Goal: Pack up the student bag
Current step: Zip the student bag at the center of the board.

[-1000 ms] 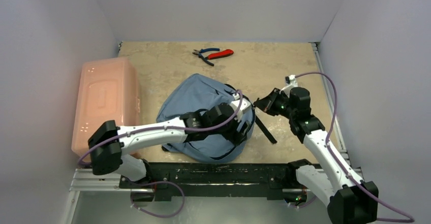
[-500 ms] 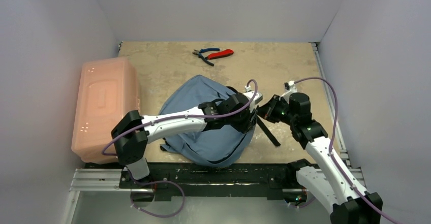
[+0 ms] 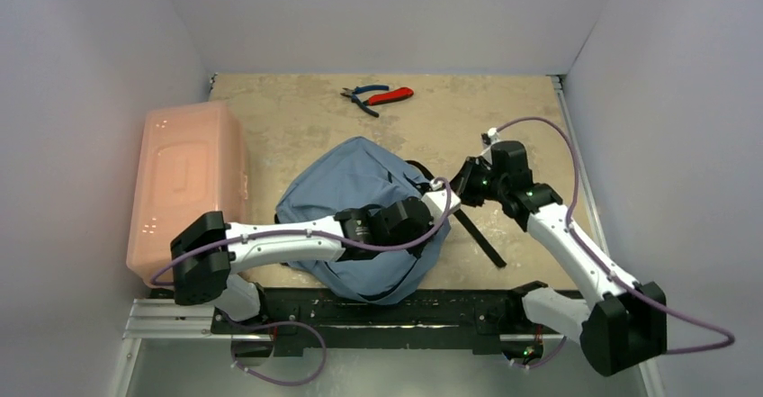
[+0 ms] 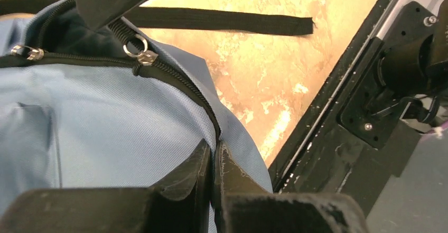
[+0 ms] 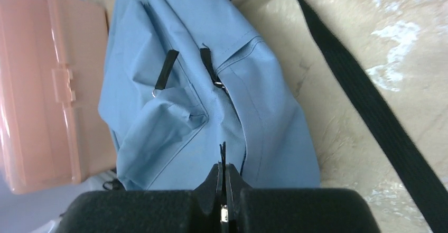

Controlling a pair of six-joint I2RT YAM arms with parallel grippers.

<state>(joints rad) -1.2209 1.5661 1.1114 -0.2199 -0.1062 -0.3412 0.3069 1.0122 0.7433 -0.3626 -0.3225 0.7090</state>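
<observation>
now the left hand [image 4: 214,154], pinched shut at the zip [image 4: 174,82] of the student bag [image 4: 105,117], lower centre, is nearer; the right hand [image 5: 223,176], also shut, holds one of its zip pulls.

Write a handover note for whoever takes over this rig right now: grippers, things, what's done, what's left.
Left gripper: shut, apparently pinching the zip edge of the soft grey-blue fabric backpack.
Right gripper: shut at the backpack's right edge; a thin dark sliver shows between its fingers, a zip pull.
The backpack lies mid-table, its black strap trailing right. A translucent pink plastic box stands left of it; red- and blue-handled pliers lie at the far edge.
Done: nothing visibly packed.
Left: probably open the backpack, load it, zip it.
</observation>
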